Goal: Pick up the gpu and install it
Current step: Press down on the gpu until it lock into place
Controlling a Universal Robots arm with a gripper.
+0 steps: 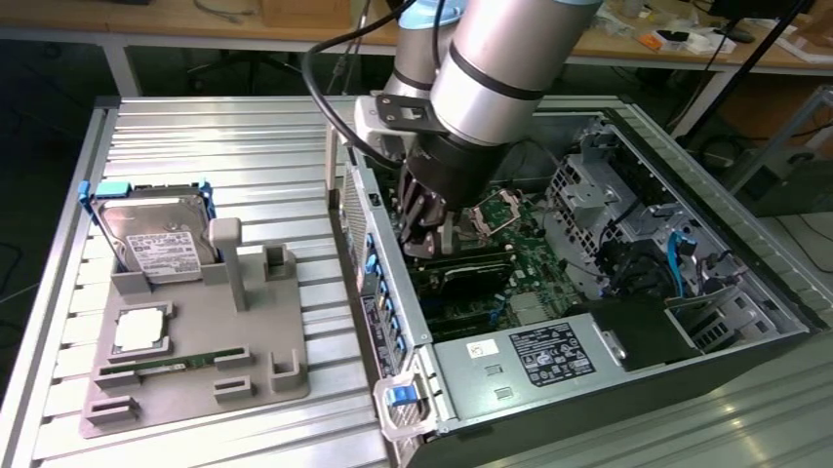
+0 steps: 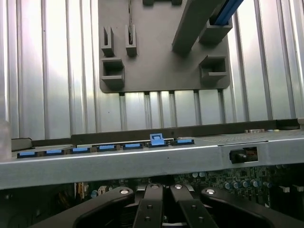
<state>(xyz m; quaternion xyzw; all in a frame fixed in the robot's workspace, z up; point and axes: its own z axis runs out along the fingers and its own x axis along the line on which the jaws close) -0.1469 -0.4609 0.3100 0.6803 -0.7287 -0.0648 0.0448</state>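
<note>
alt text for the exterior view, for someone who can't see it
A robot arm's shut gripper reaches down into an open computer case, just above the motherboard. Toward the exterior view's left, a grey tray holds a hard drive.

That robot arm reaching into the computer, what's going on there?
The arm's gripper, shut, is down inside the open computer case, over the motherboard. It appears to be seating the gpu, though the card itself is hard to make out. On the grey holder tray beside the case, the hard drive and memory stick sit untouched.

Grey parts tray (image 1: 195, 366), blue slot clips (image 2: 107, 147), ribbed silver table (image 1: 234, 156)
</note>
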